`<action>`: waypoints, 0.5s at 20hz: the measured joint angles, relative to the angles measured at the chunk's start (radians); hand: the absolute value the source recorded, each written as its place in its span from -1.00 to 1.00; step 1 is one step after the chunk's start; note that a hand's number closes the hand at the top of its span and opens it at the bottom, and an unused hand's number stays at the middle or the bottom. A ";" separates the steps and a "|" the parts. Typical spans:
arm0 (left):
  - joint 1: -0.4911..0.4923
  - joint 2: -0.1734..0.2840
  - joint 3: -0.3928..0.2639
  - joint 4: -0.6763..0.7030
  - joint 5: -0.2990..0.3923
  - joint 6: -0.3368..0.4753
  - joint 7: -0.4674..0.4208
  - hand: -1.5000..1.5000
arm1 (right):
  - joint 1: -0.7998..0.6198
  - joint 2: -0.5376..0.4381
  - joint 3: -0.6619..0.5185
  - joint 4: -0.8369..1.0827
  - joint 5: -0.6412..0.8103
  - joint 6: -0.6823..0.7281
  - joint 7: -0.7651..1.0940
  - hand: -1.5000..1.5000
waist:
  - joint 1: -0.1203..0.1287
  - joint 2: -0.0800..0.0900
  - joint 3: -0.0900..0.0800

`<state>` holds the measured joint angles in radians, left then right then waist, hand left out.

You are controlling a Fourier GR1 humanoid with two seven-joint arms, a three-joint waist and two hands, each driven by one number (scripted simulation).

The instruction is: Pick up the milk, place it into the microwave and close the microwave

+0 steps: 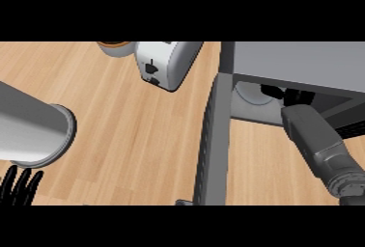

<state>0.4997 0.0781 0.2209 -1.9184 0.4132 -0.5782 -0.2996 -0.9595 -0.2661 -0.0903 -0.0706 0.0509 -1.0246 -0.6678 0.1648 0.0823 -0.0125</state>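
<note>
The right robot hand (pixel 288 95) was extended into the microwave (pixel 299 62) cavity past the open door (pixel 212 144), presumably to deposit the milk, which was not visible; its finger state could not be determined, while the left robot hand (pixel 20 185) rested with fingers spread.

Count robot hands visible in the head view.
2. Left hand at the lower left edge, fingers up, resting. Right hand reaches inside the open microwave, mostly hidden; milk is not visible.

Right hand (pixel 285 95) mostly hidden inside microwave (pixel 299 62); milk unseen.
</note>
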 measured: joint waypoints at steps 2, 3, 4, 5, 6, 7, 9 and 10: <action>-0.007 0.002 -0.001 0.003 -0.005 -0.001 -0.001 -1.00 | 0.008 -0.005 0.032 0.014 0.038 -0.046 0.062 -1.00 | 0.013 0.002 -0.005; -0.009 0.001 -0.003 0.006 -0.010 0.000 -0.002 -1.00 | 0.013 -0.006 0.047 0.019 0.057 -0.064 0.091 -1.00 | 0.018 0.002 -0.007; -0.014 0.004 -0.002 0.009 -0.012 0.000 -0.002 -1.00 | 0.019 -0.005 0.062 0.022 0.075 -0.080 0.118 -1.00 | 0.022 0.002 -0.008; -0.018 0.004 -0.004 0.011 -0.014 0.000 0.000 -1.00 | 0.021 -0.007 0.076 0.024 0.092 -0.093 0.143 -1.00 | 0.025 0.002 -0.008; -0.021 0.004 -0.006 0.016 -0.017 0.000 0.000 -1.00 | 0.010 0.001 0.090 0.034 0.106 -0.079 0.141 -1.00 | 0.025 0.000 -0.003; -0.028 0.002 -0.007 0.017 -0.019 0.002 0.000 -1.00 | 0.002 0.012 0.101 0.038 0.116 -0.065 0.135 -1.00 | 0.024 0.000 0.002; -0.039 0.004 -0.008 0.028 -0.022 0.004 0.002 -1.00 | -0.019 0.036 0.118 0.046 0.133 -0.039 0.129 -1.00 | 0.022 -0.003 0.009; -0.043 0.003 -0.010 0.030 -0.025 0.006 0.003 -1.00 | -0.028 0.046 0.126 0.050 0.141 -0.023 0.127 -1.00 | 0.020 -0.005 0.011</action>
<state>0.4564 0.0807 0.2106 -1.8883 0.3882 -0.5725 -0.2968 -0.9877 -0.2197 0.0353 -0.0205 0.1915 -1.0476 -0.5404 0.1848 0.0778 -0.0016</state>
